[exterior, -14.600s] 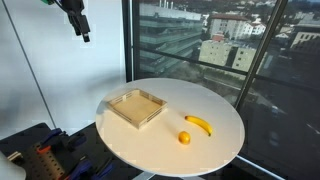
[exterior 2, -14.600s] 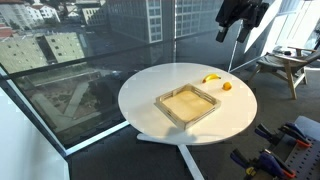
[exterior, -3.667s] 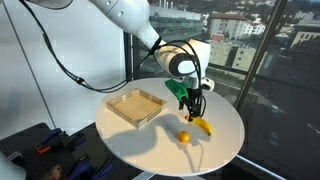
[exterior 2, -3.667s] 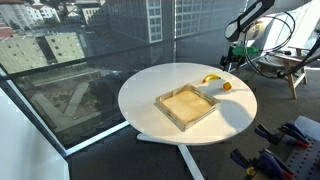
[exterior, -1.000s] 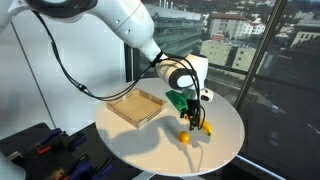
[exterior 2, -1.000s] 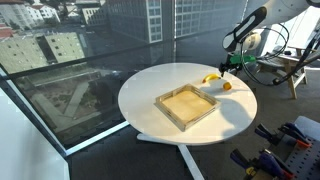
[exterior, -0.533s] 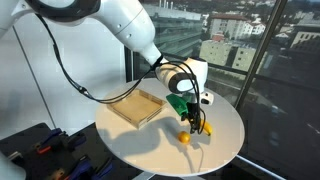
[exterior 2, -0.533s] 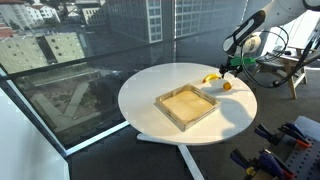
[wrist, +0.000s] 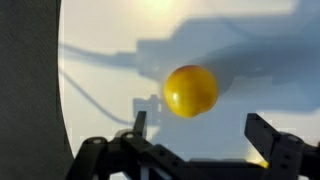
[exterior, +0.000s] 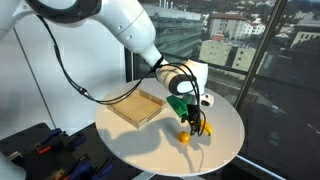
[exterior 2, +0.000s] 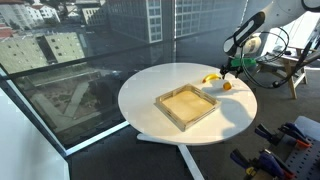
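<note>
A round orange fruit (wrist: 190, 90) lies on the white round table (exterior: 150, 148); it also shows as the orange (exterior: 184, 138) and the orange (exterior 2: 227, 86) in both exterior views. My gripper (wrist: 200, 130) hangs just above it, open, its two dark fingers (wrist: 262, 132) spread wide on either side with nothing between them. In an exterior view the gripper (exterior: 190, 124) stands low over the fruit. A yellow banana (exterior: 203, 127) lies right beside it, partly hidden by the fingers; the banana (exterior 2: 210, 78) also shows from the far side.
A shallow wooden tray (exterior: 135, 107) sits on the table away from the fruit, seen as the tray (exterior 2: 187, 105) too. Tall windows border the table. Clamps (exterior: 35, 155) lie on a dark stand below, and a wooden chair (exterior 2: 283, 66) stands behind.
The gripper has sunk slightly lower toward the orange over the last second. Its fingers stay spread, and the fruit and banana have not moved.
</note>
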Robot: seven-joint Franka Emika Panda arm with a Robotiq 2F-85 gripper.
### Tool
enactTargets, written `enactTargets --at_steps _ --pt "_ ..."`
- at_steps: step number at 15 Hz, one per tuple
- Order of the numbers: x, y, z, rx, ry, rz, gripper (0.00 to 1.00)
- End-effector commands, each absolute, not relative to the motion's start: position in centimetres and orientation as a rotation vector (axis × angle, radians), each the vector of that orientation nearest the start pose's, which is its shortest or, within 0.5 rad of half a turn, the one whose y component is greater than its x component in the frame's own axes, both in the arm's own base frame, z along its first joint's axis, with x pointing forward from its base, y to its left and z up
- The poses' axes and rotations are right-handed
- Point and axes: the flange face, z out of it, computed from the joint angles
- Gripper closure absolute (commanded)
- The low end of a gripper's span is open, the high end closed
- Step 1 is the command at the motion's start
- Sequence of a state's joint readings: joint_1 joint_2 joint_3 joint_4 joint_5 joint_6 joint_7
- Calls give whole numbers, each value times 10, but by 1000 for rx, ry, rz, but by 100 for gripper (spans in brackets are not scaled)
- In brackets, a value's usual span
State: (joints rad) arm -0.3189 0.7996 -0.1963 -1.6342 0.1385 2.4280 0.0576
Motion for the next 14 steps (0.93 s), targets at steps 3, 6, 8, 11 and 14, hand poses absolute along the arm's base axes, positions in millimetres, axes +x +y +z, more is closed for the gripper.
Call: enactTargets --at_steps 3,6,8,11,14 --pt "604 -329 151 -3039 987 -1 0" --pt "605 -330 147 -3039 990 3 0" --pt "605 -331 144 -3040 990 3 0" --pt "605 -331 139 -3041 990 7 0" --pt "605 -331 136 -3042 986 -3 0"
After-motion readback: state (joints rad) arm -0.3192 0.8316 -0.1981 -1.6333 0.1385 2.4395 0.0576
